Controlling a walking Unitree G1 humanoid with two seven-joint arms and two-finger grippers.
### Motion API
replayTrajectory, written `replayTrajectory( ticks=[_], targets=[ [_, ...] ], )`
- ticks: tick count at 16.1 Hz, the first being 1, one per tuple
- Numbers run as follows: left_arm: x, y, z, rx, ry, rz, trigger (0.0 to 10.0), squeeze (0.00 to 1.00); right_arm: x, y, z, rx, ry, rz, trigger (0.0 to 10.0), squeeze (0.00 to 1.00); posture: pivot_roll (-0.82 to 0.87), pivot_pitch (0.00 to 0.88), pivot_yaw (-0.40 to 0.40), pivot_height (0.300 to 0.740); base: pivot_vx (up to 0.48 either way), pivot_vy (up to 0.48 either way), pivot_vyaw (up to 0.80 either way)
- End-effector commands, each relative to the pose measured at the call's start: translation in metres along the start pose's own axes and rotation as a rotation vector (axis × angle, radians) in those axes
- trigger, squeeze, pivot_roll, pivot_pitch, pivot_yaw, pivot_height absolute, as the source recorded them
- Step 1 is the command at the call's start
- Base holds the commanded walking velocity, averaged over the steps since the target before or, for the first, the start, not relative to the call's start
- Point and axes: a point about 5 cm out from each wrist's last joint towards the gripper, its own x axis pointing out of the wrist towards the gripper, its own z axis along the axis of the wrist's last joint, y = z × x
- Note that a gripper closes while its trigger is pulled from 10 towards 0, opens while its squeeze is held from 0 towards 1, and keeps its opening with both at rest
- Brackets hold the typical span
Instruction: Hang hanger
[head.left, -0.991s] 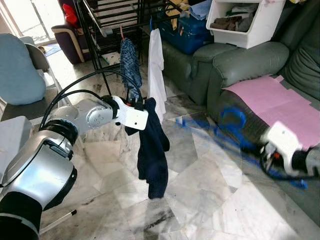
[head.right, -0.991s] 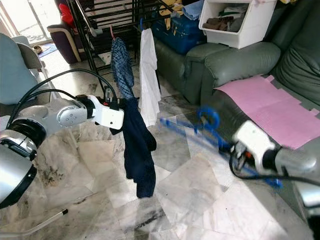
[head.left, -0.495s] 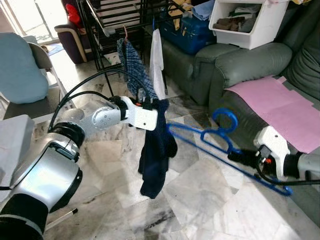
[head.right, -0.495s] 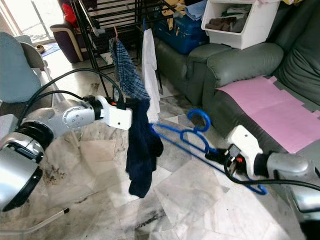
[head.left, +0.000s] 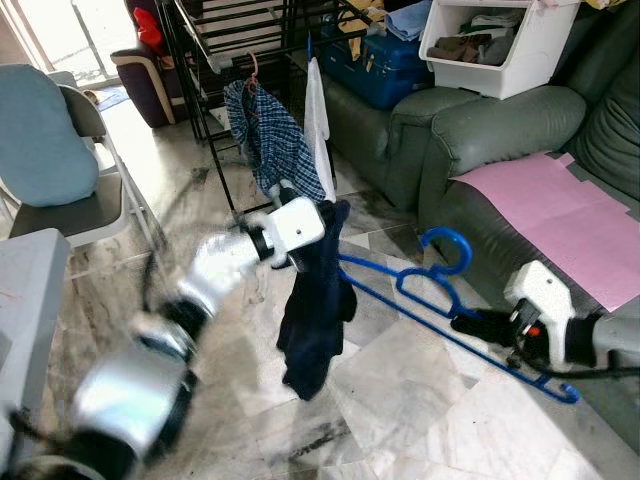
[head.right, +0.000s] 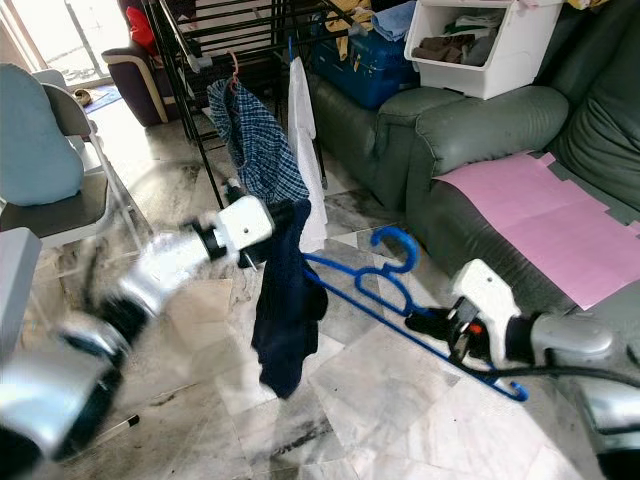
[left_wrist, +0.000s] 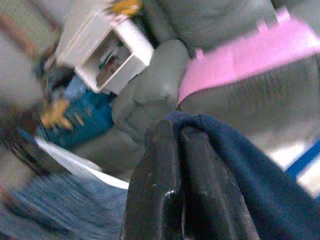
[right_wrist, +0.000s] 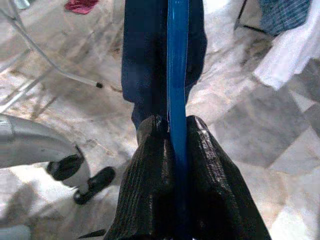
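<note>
My left gripper (head.left: 325, 212) is shut on the top of a dark navy garment (head.left: 315, 300), which hangs limp above the marble floor. The left arm is blurred in motion. My right gripper (head.left: 468, 322) is shut on the upper sloping arm of a blue plastic hanger (head.left: 415, 290). Its hook (head.left: 448, 242) points up and its far end reaches toward the garment. In the right wrist view the fingers (right_wrist: 150, 170) pinch the blue bar (right_wrist: 176, 75) with the garment (right_wrist: 142, 55) beyond. In the left wrist view the black fingers (left_wrist: 165, 185) clamp navy cloth (left_wrist: 235, 160).
A black drying rack (head.left: 225, 40) stands behind, holding a blue checked shirt (head.left: 272, 140) and a white garment (head.left: 318, 110). A grey-green sofa (head.left: 480, 130) with a pink mat (head.left: 560, 210) is on the right. A folding chair (head.left: 70, 150) stands at left. A white bin (head.left: 495, 45) sits on the sofa.
My left arm has shifted a little, keeping the navy garment at about the same height. The hanger's far end has come closer to the garment. The right gripper has barely shifted.
</note>
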Motion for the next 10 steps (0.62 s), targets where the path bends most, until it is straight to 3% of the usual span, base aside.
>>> replayTrajectory(
  ticks=[1, 3, 5, 6, 8, 10],
  targets=[
    [-0.005, 0.002, -0.005, -0.073, -0.006, 0.068, 10.0, 0.0, 0.003, 0.006, 0.004, -0.017, -0.014, 0.035, 10.0, 0.0, -0.13, 0.0, 0.067, 0.74, 0.0, 0.0, 0.0],
    [-0.011, -0.003, -0.015, -0.203, -0.001, 0.178, 10.0, 0.0, -0.001, 0.003, 0.003, -0.069, 0.04, 0.016, 10.0, 0.0, -0.13, 0.0, 0.062, 0.74, 0.0, 0.0, 0.0],
    [-0.015, 0.008, -0.016, -0.297, -0.017, 0.282, 10.0, 0.0, -0.006, -0.008, 0.002, -0.156, 0.121, -0.041, 10.0, 0.0, -0.13, 0.0, 0.063, 0.74, 0.0, 0.0, 0.0],
    [-0.015, 0.009, -0.014, -0.329, -0.036, 0.263, 10.0, 0.0, -0.008, -0.015, 0.0, -0.201, 0.163, -0.077, 10.0, 0.0, -0.14, 0.0, 0.062, 0.74, 0.0, 0.0, 0.0],
    [-0.019, 0.002, -0.005, -0.245, -0.111, 0.056, 10.0, 0.0, -0.011, -0.021, 0.001, -0.199, 0.156, -0.121, 10.0, 0.0, -0.13, 0.0, 0.063, 0.74, 0.0, 0.0, 0.0],
    [-0.027, -0.004, -0.007, -0.127, -0.083, -0.137, 10.0, 0.0, -0.014, -0.022, -0.002, -0.2, 0.168, -0.126, 10.0, 0.0, -0.13, 0.0, 0.068, 0.74, 0.0, 0.0, 0.0]
  ],
)
